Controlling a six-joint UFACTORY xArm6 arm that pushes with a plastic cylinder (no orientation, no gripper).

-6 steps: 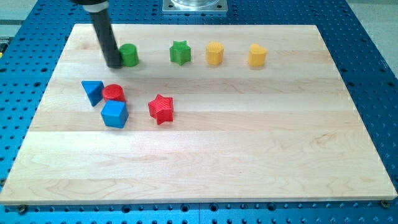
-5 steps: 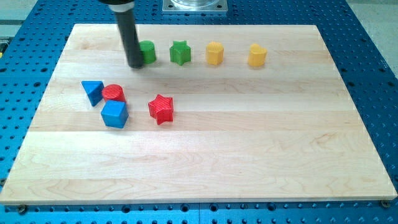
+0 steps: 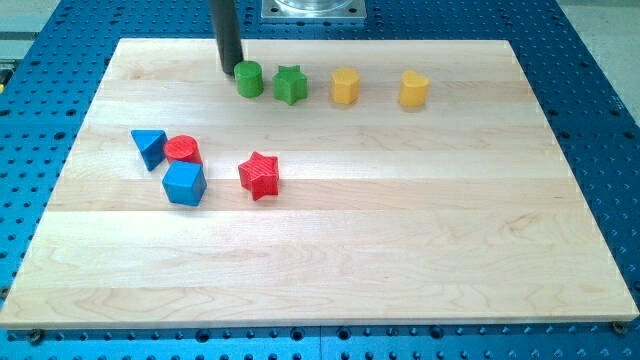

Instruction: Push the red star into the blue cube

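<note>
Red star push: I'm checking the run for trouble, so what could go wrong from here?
My tip sits at the view's top beside the green cylinder, far from the red star; travelling down it may drag the cylinder into the green star. An off-centre push could send the red star past the blue cube or into the red cylinder.

Small red star-shaped block (image 3: 259, 175): flat on pale wooden board, left of centre, standing free. Small blue cube-shaped block (image 3: 184, 184): corner turned toward the view's bottom, near the star on the view's left, apart from it.
</note>
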